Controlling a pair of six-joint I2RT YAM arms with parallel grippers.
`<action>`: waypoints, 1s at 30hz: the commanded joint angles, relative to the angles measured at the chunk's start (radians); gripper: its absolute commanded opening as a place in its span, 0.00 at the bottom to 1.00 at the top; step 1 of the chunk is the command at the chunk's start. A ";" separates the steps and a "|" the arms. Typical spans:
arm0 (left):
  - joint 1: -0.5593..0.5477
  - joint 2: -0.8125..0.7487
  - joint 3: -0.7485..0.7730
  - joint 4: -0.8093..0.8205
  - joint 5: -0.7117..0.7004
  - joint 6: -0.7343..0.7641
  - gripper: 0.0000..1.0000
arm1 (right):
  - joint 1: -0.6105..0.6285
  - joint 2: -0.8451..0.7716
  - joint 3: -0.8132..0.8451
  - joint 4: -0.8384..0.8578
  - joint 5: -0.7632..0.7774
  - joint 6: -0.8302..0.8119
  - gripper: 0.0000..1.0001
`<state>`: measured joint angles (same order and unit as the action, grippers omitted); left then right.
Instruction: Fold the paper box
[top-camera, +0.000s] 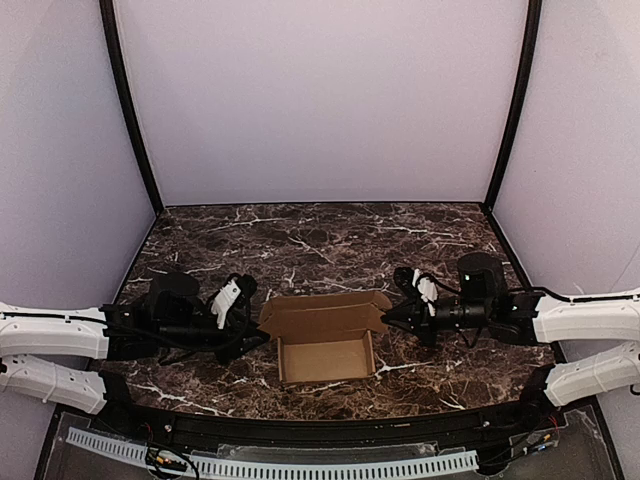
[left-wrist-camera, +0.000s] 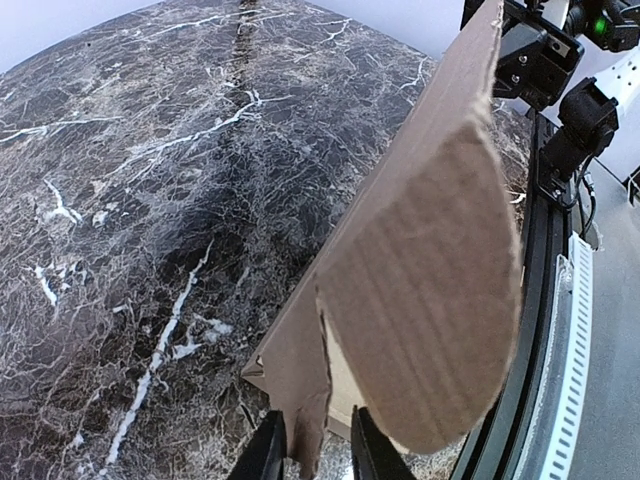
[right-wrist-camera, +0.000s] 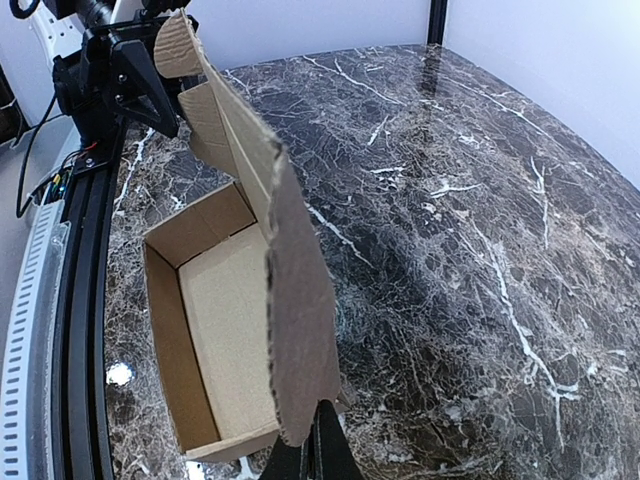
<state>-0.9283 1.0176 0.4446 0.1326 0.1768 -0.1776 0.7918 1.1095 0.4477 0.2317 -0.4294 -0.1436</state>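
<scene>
Plain brown paper box (top-camera: 325, 358) stands open-topped, its lid flap raised upright.

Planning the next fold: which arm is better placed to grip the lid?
Probably left: the left tool straddles the lid edge, jaws slightly apart; the right tool is shut, its tip only beside the lid.

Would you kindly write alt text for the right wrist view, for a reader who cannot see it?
An open brown paper box sits on a dark marble table, its long lid raised on edge. The right claw, shut, is just beside the lid's near end at the bottom of the frame; the left arm is at its far end.
</scene>
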 joint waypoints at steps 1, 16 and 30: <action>0.005 0.000 0.026 -0.002 0.010 0.024 0.20 | 0.003 0.019 0.023 0.044 -0.016 0.016 0.00; 0.005 -0.020 0.042 -0.030 -0.036 0.050 0.01 | 0.003 0.039 0.031 0.052 -0.017 0.027 0.00; 0.005 0.029 0.069 -0.032 -0.030 0.026 0.00 | 0.022 0.053 0.033 0.105 0.014 0.136 0.00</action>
<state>-0.9276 1.0271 0.4824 0.1146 0.1417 -0.1360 0.7933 1.1477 0.4599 0.2466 -0.4297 -0.0811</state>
